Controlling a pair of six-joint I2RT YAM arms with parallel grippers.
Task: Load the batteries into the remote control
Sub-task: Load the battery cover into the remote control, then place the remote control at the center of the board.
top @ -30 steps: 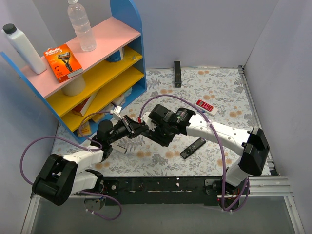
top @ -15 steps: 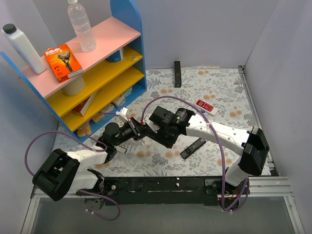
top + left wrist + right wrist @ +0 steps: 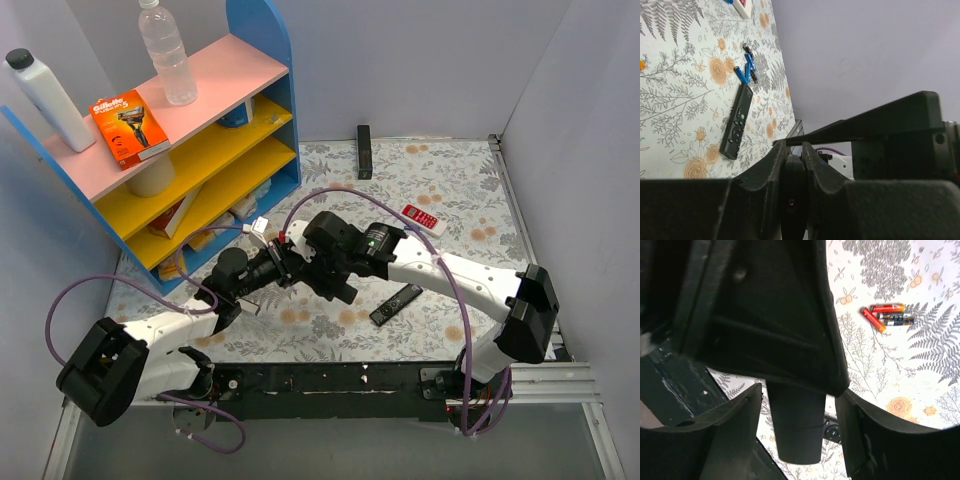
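Floral-print desk (image 3: 450, 170); arms meet above its middle. Left claw (image 3: 794, 149): fingers pressed together, contents unclear. Right claw (image 3: 799, 391): jaws apart around the left one's tip. Further right, slim black rectangular remote control (image 3: 397, 303) lies buttons-up on the desk, with small blue cylindrical batteries (image 3: 746, 70) just beside its end. Likely step: a handover between the claws. Next probably calls for turning the remote over to reach its back.

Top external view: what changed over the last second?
The left gripper pushed right, closer to the right gripper, its elbow sinking toward the near edge; the right arm's elbow swung slightly outward. Whether anything was let go cannot be told. The black remote, red-and-white remote and shelf stayed put.
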